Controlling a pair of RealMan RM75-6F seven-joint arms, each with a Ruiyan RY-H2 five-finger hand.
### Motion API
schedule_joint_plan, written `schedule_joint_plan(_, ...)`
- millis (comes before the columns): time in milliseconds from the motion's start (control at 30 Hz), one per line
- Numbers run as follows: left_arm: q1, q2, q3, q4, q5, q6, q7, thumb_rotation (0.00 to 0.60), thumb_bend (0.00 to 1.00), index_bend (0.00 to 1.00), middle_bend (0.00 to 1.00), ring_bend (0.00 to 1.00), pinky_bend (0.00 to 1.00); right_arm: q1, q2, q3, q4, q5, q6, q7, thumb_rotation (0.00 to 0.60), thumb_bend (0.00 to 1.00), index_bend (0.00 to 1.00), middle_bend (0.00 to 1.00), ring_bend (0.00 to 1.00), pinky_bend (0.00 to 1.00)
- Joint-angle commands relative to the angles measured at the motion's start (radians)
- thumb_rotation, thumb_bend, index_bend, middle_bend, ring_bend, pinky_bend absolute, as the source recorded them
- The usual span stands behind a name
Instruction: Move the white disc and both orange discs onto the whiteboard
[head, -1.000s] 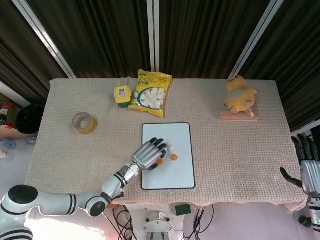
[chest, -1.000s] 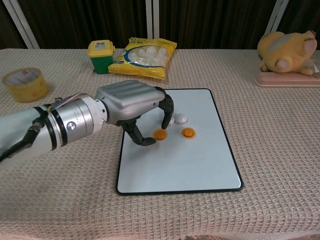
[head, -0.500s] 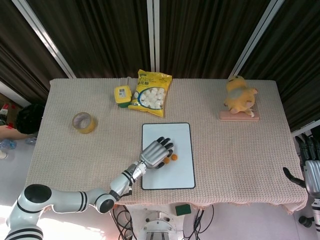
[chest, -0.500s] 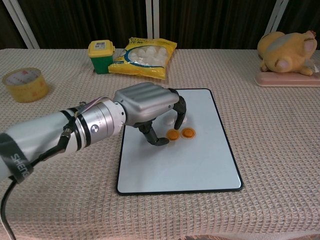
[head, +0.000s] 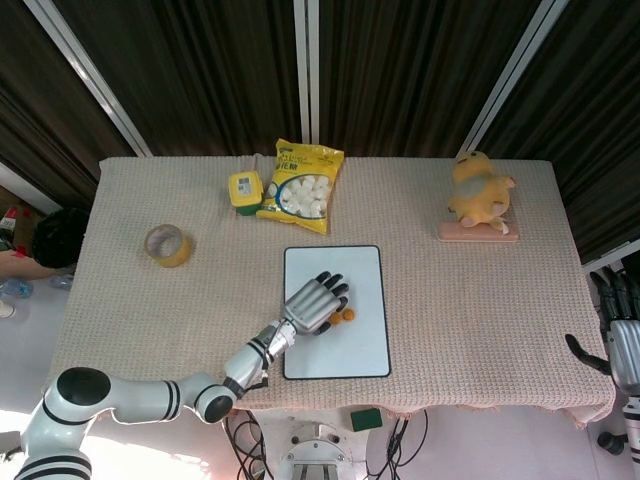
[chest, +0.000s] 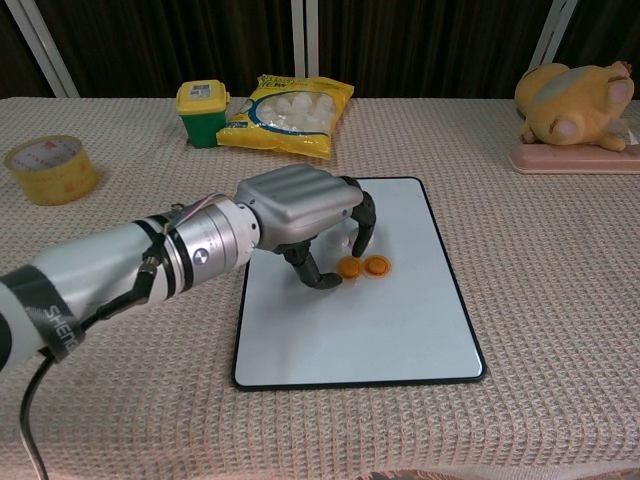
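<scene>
Here the table (chest: 560, 330), covered in a beige woven cloth, carries the whiteboard (chest: 400, 330) lying flat near its front middle. The left arm (chest: 120, 275) reaches in low from the front left, and the left hand (chest: 300, 215) arches palm-down over the board's upper left part, fingers (chest: 365, 215) curved downward and set apart with nothing clasped in them; their dark tips come down on or just above the board. The two orange discs (chest: 363, 266) lie on the whiteboard side by side, touching or nearly so, just right of the thumb tip and just below the fingertips. The white disc is faintly visible in the chest view, just behind the fingers and partly hidden by the hand.

At the far edge, a yellow snack bag (chest: 288, 115) lies beside a small green-and-yellow tub (chest: 202, 112). A yellow plush toy (chest: 572, 102) rests on a pink base at the far right, and a roll of yellow tape (chest: 48, 168) sits well off to the left.

The right hand (head: 620, 335) hangs beyond the table's right front corner, fingers pointing up and apart, holding nothing.
</scene>
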Motion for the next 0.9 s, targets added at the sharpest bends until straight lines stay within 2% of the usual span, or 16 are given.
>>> schedule_joint_plan(33,-0.003,-0.006,0.0,0.012,0.0,0.0,0.001,0.599,0.27,0.52,0.22,0.1,0.18,0.0,-0.001,0.0,0.0,-0.001,0.0,-0.001,0.6,0.21,0.0,0.0,0.0,0.0)
schedule_joint_plan(500,-0.009,-0.016,0.002,0.027,-0.02,-0.005,0.015,0.599,0.27,0.52,0.22,0.1,0.18,-0.001,-0.002,0.002,0.01,0.006,0.0,0.01,0.6,0.21,0.0,0.0,0.0,0.0)
schedule_joint_plan(900,-0.012,-0.012,0.008,0.018,-0.02,-0.005,0.018,0.599,0.27,0.44,0.22,0.1,0.18,-0.002,-0.005,0.003,0.016,0.007,0.001,0.018,0.6,0.21,0.0,0.0,0.0,0.0)
